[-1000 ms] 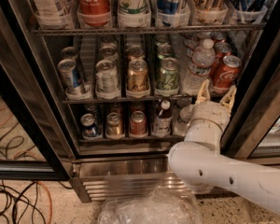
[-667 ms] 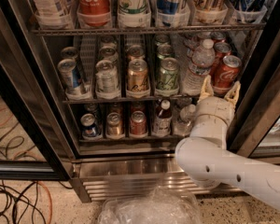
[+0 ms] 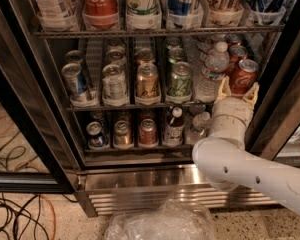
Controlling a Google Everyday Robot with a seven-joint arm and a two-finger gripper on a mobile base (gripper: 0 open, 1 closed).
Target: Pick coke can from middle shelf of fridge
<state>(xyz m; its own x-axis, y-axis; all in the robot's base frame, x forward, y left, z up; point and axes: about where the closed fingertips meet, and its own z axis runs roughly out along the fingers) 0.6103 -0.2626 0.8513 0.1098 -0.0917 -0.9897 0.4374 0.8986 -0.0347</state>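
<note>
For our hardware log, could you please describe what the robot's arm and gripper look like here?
The arm is a smooth, white, rounded tube with a few small dark holes and no visible cables or logos. It narrows to a cylindrical white wrist with faint seams. The gripper, at the right end of the middle shelf, has two short cream-coloured fingers.

Water bottle (image 3: 211,73); floor cables (image 3: 12,218); crumpled plastic (image 3: 162,225)

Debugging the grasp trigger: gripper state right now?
Gripper: open, jaws either side of the small red aluminium coke can at the right end of the thin wire middle shelf; nothing held yet.
</note>
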